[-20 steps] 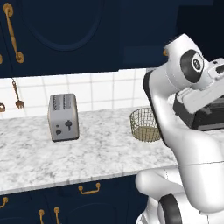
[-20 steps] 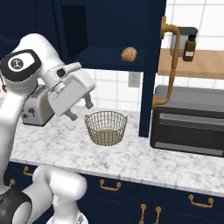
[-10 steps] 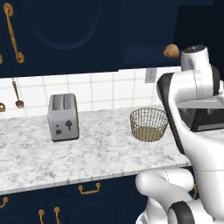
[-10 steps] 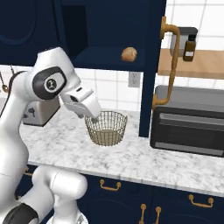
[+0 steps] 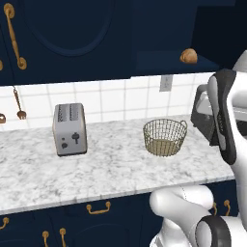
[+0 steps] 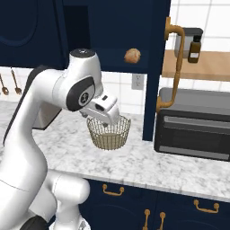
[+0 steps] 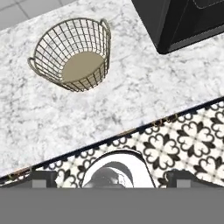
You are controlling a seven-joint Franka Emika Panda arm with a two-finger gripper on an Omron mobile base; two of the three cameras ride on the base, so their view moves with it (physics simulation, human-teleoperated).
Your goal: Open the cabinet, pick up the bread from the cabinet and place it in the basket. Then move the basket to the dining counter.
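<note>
Up on the open cabinet (image 6: 112,27) shelf, you can see the bread (image 6: 132,55), a small round brown roll, sitting by itself near the front edge. It has not been picked up. The cabinet door (image 6: 157,72) with the long brass handle (image 6: 173,67) is swung out, so the way in looks free.

Down on the marble table (image 5: 106,169), the basket (image 5: 164,137) stands upright with nothing in it. A toaster (image 5: 70,128) stands well apart from it to one side, and a black oven (image 6: 193,123) sits on its other side.

Your gripper (image 7: 111,177) has its two fingers spread wide apart, and it holds nothing. It points down at the table edge and the patterned floor (image 7: 175,140), with the basket off to the far side in the hand view.

So the bread is high above your gripper, and your gripper faces the wrong way for it. I think you must lift your arm and turn the hand up toward the shelf. The roll is round, so any side should do for grabbing. The bread is almost right over the basket, so the trip down should be short.
</note>
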